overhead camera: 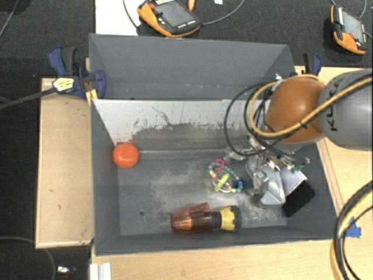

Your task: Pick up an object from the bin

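The gripper (263, 182) hangs low over a pale grey angular piece (275, 192), up and right of the amber bottle (204, 220), which lies left-right with its yellow cap pointing right. The piece's long axis is unclear. The arm (349, 112), lettered "KU", bends down from the right. Whether the gripper is spread or closed cannot be told.

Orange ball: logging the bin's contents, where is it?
In the camera view the round orange ball lies at the left of the grey metal bin, by its far wall, apart from the amber bottle.
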Robot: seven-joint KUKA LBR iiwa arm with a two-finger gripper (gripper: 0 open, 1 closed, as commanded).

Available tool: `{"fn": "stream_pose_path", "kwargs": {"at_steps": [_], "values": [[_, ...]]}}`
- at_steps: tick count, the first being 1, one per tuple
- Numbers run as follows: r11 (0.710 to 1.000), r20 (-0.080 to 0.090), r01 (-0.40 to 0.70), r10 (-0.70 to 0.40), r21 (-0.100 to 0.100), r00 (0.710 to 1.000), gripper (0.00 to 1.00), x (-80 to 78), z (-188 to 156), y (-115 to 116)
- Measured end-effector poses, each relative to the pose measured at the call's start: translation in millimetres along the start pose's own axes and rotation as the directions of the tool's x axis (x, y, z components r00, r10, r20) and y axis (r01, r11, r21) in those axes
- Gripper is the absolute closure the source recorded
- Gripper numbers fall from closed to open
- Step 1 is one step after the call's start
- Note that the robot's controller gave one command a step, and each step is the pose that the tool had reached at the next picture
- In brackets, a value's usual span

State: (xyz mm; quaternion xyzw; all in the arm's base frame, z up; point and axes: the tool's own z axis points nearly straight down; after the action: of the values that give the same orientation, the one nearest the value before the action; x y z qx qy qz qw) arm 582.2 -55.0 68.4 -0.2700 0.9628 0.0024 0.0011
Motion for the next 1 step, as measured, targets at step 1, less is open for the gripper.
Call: {"fn": "stream_pose_path", "kwargs": {"at_steps": [1], "values": [[0.985, 0.013, 0.171, -0.171, 0.008, 0.985, 0.00, -1.5, -25.7, -12.3]]}}
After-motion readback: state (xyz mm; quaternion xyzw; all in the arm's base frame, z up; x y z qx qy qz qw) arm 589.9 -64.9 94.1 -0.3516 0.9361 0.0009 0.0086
